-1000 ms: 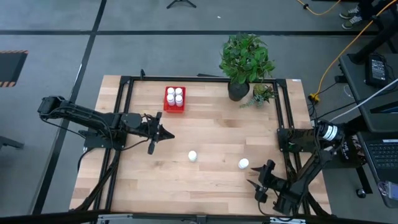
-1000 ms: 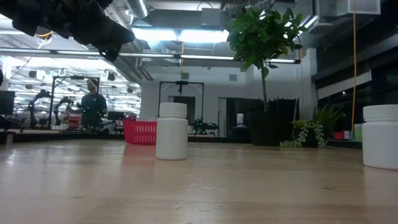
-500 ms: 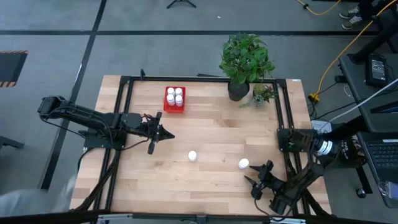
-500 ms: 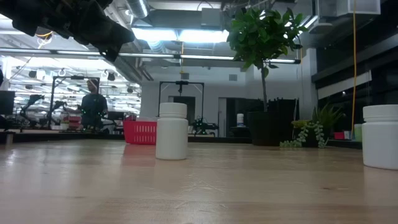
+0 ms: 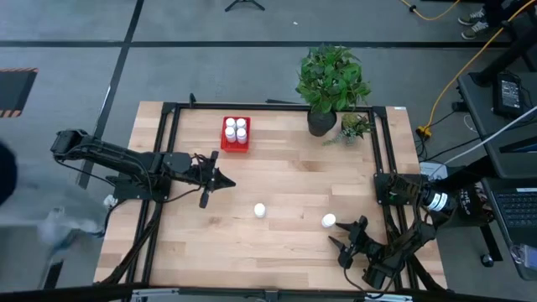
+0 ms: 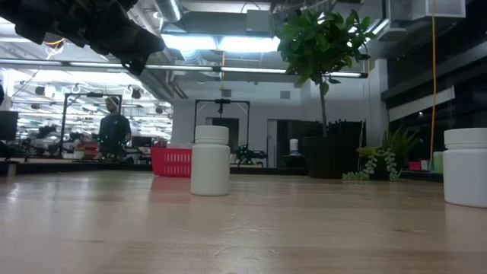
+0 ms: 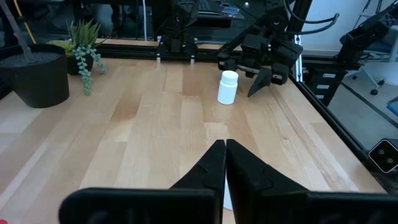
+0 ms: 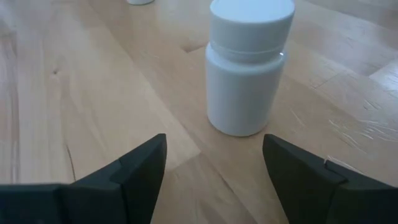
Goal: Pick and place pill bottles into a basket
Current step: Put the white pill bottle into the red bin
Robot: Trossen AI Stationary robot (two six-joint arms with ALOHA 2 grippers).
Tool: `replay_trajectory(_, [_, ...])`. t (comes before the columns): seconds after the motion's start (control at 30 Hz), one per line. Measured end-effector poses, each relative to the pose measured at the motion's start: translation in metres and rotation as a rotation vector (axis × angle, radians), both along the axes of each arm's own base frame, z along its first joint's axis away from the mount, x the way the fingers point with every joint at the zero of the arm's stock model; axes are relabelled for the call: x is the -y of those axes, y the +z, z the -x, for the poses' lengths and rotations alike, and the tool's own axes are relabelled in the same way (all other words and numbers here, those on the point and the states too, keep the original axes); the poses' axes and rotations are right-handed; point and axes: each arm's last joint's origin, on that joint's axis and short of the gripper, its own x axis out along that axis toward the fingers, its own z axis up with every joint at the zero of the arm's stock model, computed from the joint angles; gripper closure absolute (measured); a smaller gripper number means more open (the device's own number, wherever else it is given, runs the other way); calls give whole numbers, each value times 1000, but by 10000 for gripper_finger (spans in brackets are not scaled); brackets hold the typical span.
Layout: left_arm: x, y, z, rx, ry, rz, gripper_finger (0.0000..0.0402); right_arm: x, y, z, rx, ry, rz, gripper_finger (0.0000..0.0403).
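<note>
Two white pill bottles stand upright on the wooden table: one near the middle (image 5: 261, 210) and one to its right (image 5: 328, 221). The red basket (image 5: 236, 134) at the far left holds several more bottles. My right gripper (image 5: 348, 239) is open and low, just on the near-right side of the right bottle (image 8: 249, 68), its fingers apart in front of it and not touching. My left gripper (image 5: 220, 179) is shut and empty, hovering left of the middle bottle. In the low view the middle bottle (image 6: 211, 160) and the right bottle (image 6: 466, 166) both show.
A dark pot with a leafy plant (image 5: 327, 84) and a small succulent (image 5: 352, 126) stand at the far right. A black frame (image 5: 168, 151) runs along the table's sides. Bare wood lies between the bottles and the basket. A person (image 6: 114, 129) stands far behind the table.
My right gripper has moved a little toward the table's left, closer to the right bottle, and its arm has dropped lower. Both bottles have stayed where they were.
</note>
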Motion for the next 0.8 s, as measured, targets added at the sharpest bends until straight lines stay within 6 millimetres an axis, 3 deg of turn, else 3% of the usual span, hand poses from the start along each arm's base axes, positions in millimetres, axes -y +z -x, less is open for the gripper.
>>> replay_trajectory(0.8, [0, 0, 0, 0, 0, 0, 391, 8, -1, -14, -84, -72, -15, 135])
